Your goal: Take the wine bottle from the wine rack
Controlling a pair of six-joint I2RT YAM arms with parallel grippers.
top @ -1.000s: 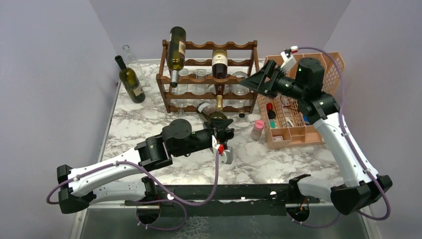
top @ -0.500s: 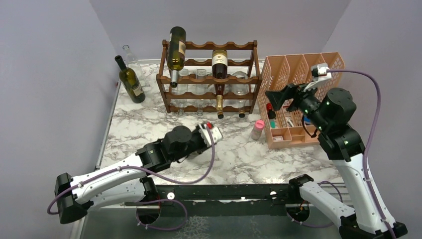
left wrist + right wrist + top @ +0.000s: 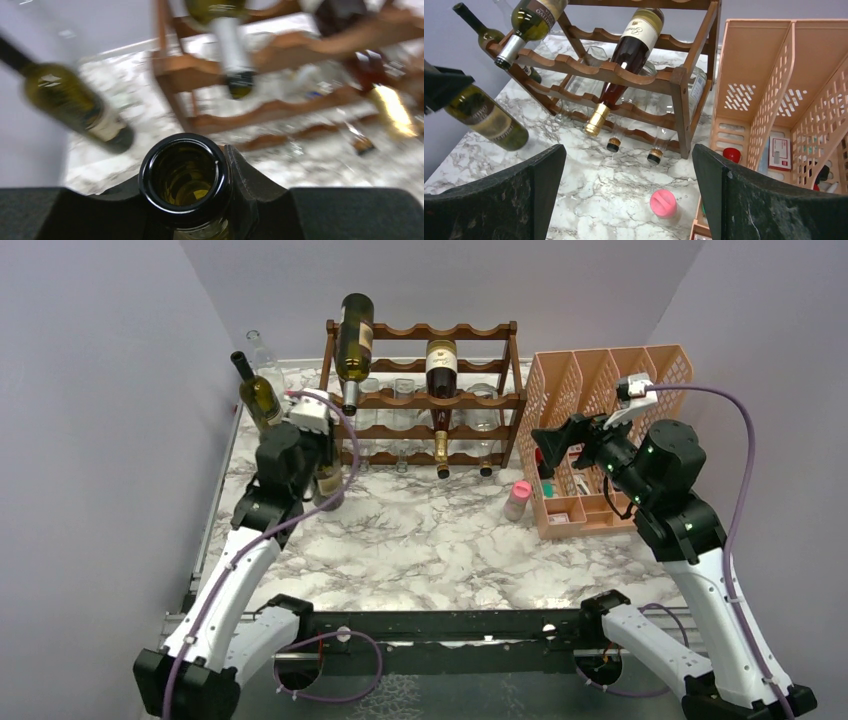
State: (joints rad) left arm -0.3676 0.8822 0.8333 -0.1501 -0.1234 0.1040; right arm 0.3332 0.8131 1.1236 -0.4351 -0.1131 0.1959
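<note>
Since the left gripper point(image 3: 318, 452) is clamped on the neck of the green wine bottle point(image 3: 329, 485), right under the lip, the bottle hangs tilted from it with its base toward the marble table point(image 3: 450, 540). The bottle is off the wine rack point(image 3: 420, 395): just beside the left front post, in no slot, apart from the rails. Can't tell if the base touches the marble.

Neck grip makes sense: it's the narrowest part and the lip blocks slip. The body is unsupported below, hence the tilt. Left wrist view is blurred; the open mouth sits between the fingers.

Right gripper point(image 3: 560, 440) is spread wide, holding nothing, in the air off the rack's right end beside the orange mesh file organizer point(image 3: 600, 380). Probably just kept out of the way.

On the rack: top-tier bottle point(image 3: 354, 335) propped steeply, neck down; gold-foil bottle point(image 3: 441, 370) in a middle column; clear glass lower down. A second green bottle point(image 3: 262, 400) stands by the left wall.

My read: extraction is done and only the set-down is left. The risk is clipping the post or that second bottle.
</note>
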